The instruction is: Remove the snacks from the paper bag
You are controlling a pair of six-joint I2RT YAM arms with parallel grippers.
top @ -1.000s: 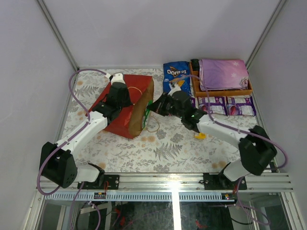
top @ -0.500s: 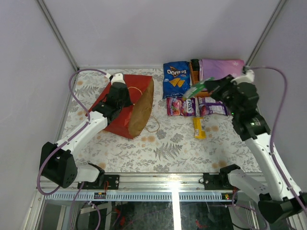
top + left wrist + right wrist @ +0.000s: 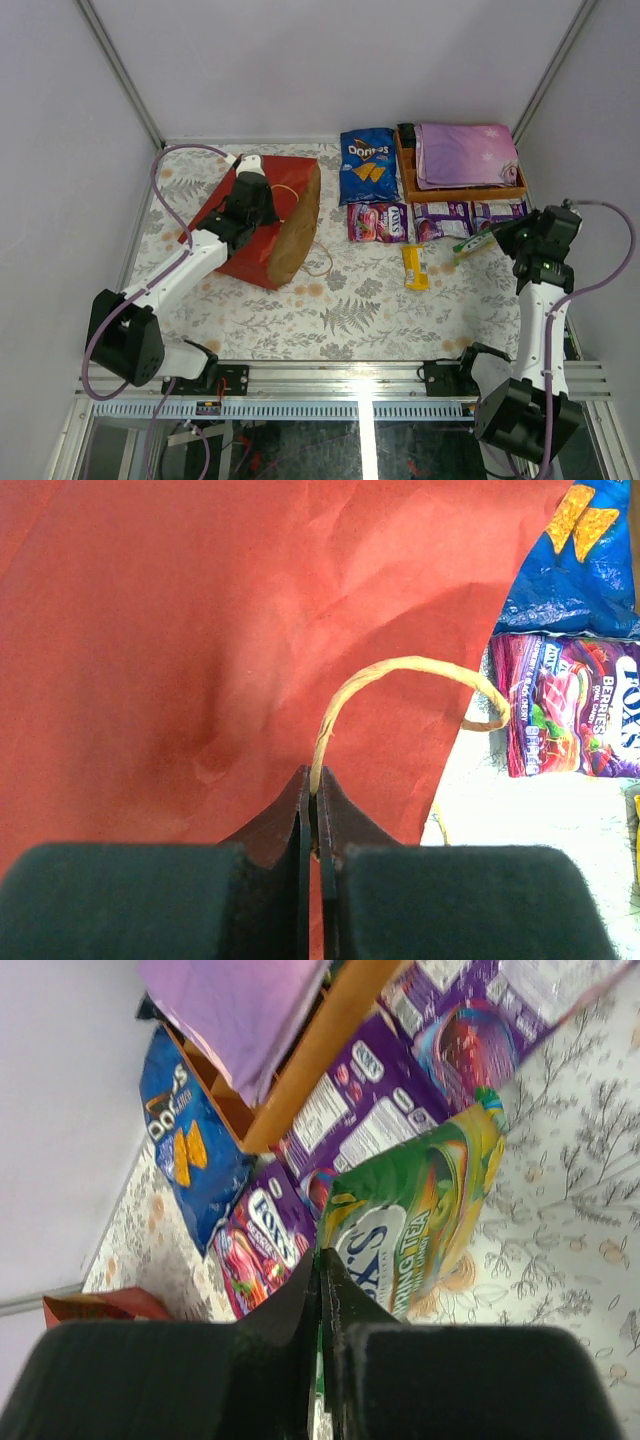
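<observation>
One green pack [image 3: 415,1220] out: my right gripper [image 3: 320,1255], clamped on it, swung from paper bag [image 3: 250,258] mouth to 3 o'clock. Left gripper [image 3: 315,780] pinches handle [image 3: 400,670]. Bag at 10 o'clock, possibly empty; inside unclear.

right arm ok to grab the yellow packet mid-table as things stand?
Probably not yet. The right gripper is shut on the green packet, so it must drop that first. Otherwise the way to the yellow packet looks free.

The near half of the table [image 3: 350,310] lies open. The paper bag [image 3: 255,235] fills the back left. The Doritos bag [image 3: 366,165], Fox's pack [image 3: 378,222], purple packs [image 3: 442,220] and orange tray [image 3: 460,192] crowd the back right, with a yellow packet [image 3: 414,267] just before them.
</observation>
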